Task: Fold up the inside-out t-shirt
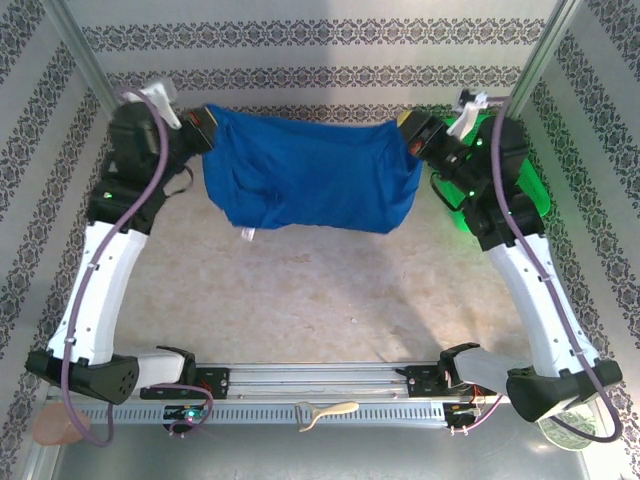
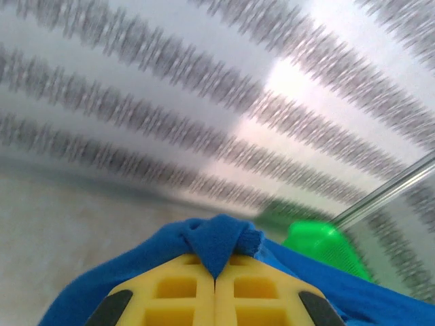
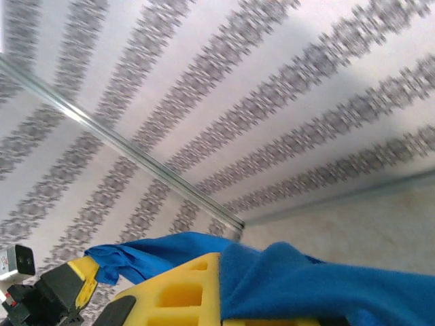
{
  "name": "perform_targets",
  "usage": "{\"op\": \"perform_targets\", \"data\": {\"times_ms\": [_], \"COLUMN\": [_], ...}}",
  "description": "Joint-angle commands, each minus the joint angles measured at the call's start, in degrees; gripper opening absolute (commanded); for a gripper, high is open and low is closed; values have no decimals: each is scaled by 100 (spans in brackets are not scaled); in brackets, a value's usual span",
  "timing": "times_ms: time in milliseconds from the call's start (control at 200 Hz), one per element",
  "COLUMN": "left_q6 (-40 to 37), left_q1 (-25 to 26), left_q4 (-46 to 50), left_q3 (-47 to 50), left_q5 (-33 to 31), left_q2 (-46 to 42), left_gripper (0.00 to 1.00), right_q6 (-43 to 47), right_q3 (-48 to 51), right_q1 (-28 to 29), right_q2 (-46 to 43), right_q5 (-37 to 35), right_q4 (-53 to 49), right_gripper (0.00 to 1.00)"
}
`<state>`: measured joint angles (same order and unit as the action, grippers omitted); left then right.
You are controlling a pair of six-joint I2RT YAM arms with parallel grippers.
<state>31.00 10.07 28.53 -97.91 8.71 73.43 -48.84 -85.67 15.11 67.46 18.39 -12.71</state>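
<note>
Left end effector (image 2: 215,275), right end effector (image 1: 413,130) grip t-shirt (image 1: 310,175) stretched between

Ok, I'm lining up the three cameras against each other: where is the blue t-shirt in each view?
Top external: the t-shirt is stretched across the far middle, between the left gripper and the right gripper.
Left wrist: bottom centre, pinched between the yellow fingers.
Right wrist: bottom, centre to right, draped over the yellow fingers.
Shared landmark: the striped patterned wall.
</note>
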Motion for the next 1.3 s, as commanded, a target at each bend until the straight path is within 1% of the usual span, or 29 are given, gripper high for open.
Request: {"op": "perform_targets", "data": {"times_ms": [0, 155, 270, 375, 480, 550, 639, 729, 799, 884, 959, 994, 1089, 1184, 1234, 1294], "left_q6": [-266, -79, 63, 50, -70, -92, -34, -52, -131, -312, -438, -483, -517, -442, -324, -249], "left_q1": [-117, -118, -125, -120, -144, -199, -378, -544, -621, -680, -727, -742, -762, -816, -883, -955], "left_q4": [680, 793, 750, 827, 987, 909, 665, 509, 403, 498, 807, 1009, 1628, 2023, 2037, 1997], "left_q3": [-710, -1415, -1677, -1814, -1672, -1342, -855, -684, -793, -1340, -2224, -2790, -4366, -5747, -6019, -5909], "left_q5": [596, 882, 920, 913, 829, 831, 1005, 1169, 1205, 1110, 1021, 967, 882, 823, 821, 877], "left_q2": [196, 4, -195, -171, 14, 180, 517, 1076, 1552, 2229, 2879, 3164, 3805, 4261, 4286, 4136], "left_gripper": [0, 0, 0, 0, 0, 0, 0, 0, 0, 0, 0, 0, 0, 0, 0, 0], "right_q6": [204, 350, 478, 593, 670, 639, 578, 680, 881, 1105, 1257, 1310, 1354, 1513, 1591, 1643], "right_q3": [-574, -1204, -1750, -2148, -2276, -2044, -1655, -1433, -1574, -2038, -2680, -3016, -4232, -5724, -6559, -7285], "right_q1": [-33, -35, -35, -35, -31, -18, 59, 209, 272, 282, 281, 290, 341, 464, 500, 519], "right_q2": [-75, -482, -682, -654, -410, -181, 157, 635, 1136, 1820, 2436, 2682, 3279, 3798, 4085, 4315], "right_q5": [127, 139, 38, -54, -21, 0, -84, -357, -643, -917, -1017, -1038, -936, -928, -925, -902], "right_q4": [-181, -369, -558, -685, -796, -722, -545, -416, -423, -444, -408, -421, -692, -1156, -1510, -1877], "right_gripper": [0, 0, 0, 0, 0, 0, 0, 0, 0, 0, 0, 0, 0, 0, 0, 0]}}
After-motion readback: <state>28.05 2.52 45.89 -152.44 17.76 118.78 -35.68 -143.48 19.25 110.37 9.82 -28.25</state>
